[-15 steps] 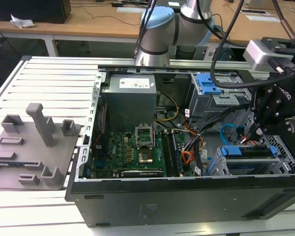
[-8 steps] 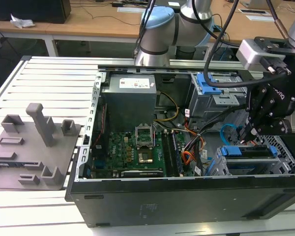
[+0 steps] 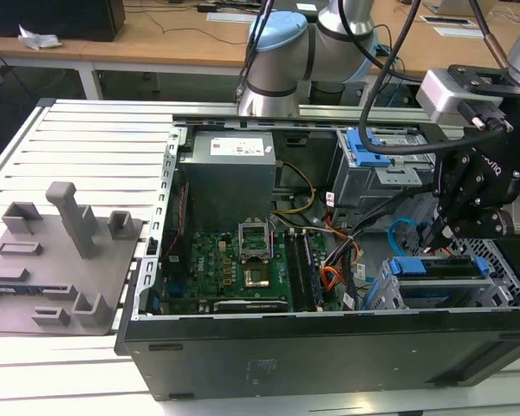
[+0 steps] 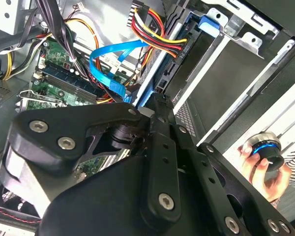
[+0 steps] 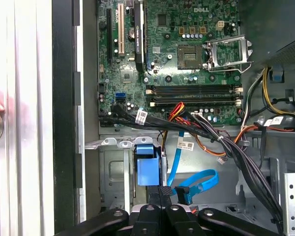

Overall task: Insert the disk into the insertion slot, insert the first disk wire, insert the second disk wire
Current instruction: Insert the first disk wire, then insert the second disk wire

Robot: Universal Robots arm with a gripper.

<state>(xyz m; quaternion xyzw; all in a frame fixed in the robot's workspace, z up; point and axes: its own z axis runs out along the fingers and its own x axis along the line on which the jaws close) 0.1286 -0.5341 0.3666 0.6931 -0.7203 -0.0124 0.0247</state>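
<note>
Seated in the insertion slot [image 3: 507, 290], the disk [image 3: 409, 265]. Looped loose just beside it, the second disk wire [image 5: 202, 179]: probably light, limp, easily kinked, so best pinched at its stiff dark plug [image 5: 181, 192]. Hovering close, the gripper [image 3: 433, 237], fingers [image 5: 154, 199] pressed together, nothing visibly gripped.

PSU sticker [image 3: 240, 146]: white, w/ print, can't make it out. Motherboard [image 5: 187, 59]: maker's mark in white at one edge, reads DELL, plus tiny codes, those not legible. White cable tags [image 5: 141, 117]: dark marks, no readable txt.
</note>
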